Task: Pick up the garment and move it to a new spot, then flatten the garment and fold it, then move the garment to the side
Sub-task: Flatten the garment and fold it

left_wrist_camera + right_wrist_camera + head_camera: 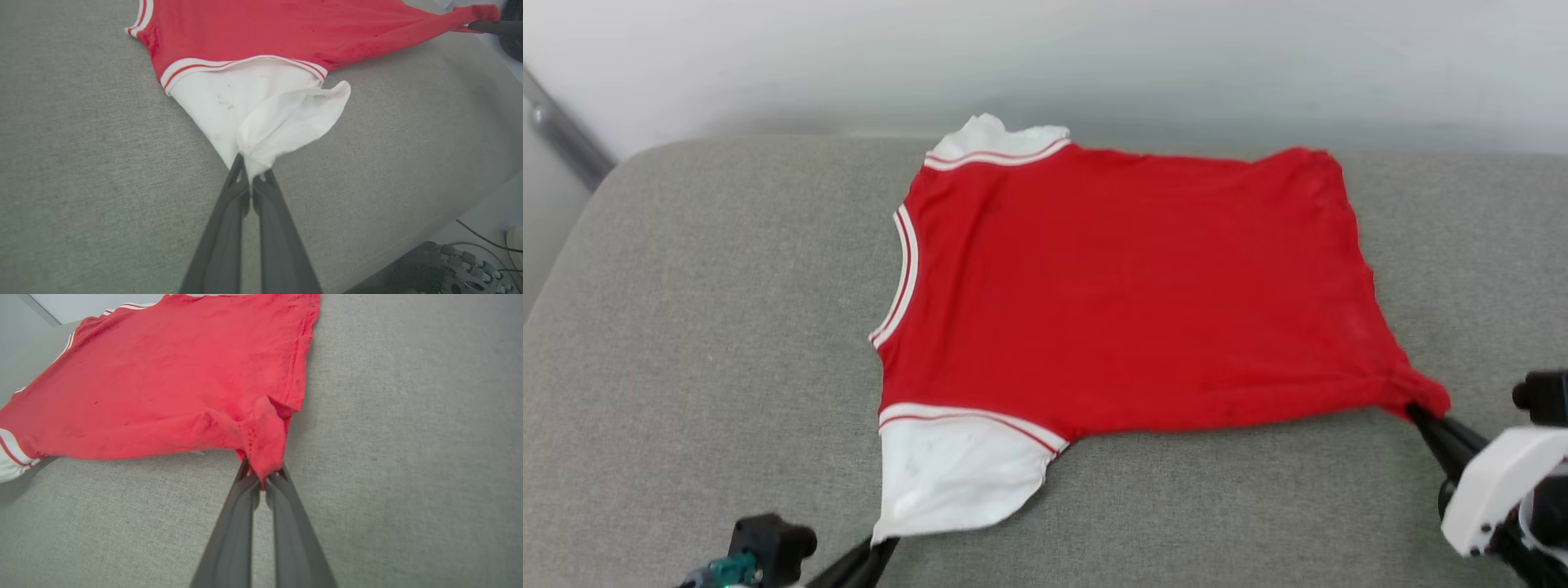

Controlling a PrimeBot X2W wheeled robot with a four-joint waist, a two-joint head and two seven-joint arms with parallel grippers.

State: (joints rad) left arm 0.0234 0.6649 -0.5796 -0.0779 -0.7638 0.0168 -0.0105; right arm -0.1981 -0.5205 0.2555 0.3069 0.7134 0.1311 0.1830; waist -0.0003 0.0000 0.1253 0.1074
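Note:
The garment (1127,286) is a red jersey T-shirt with white sleeves, spread plain side up across a grey cushion (703,343), collar toward the left. My left gripper (882,542) is shut on the edge of the near white sleeve (261,110), seen close in the left wrist view as the left gripper (251,173) pinching bunched white cloth. My right gripper (1417,411) is shut on the near hem corner; the right wrist view shows the right gripper (263,477) with red fabric (261,445) pulled taut between its tips.
The grey cushion ends at a pale wall (1094,57) behind the garment. A metal rail (564,131) runs at the far left. Cables and a toothed robot part (461,261) lie beyond the cushion's edge.

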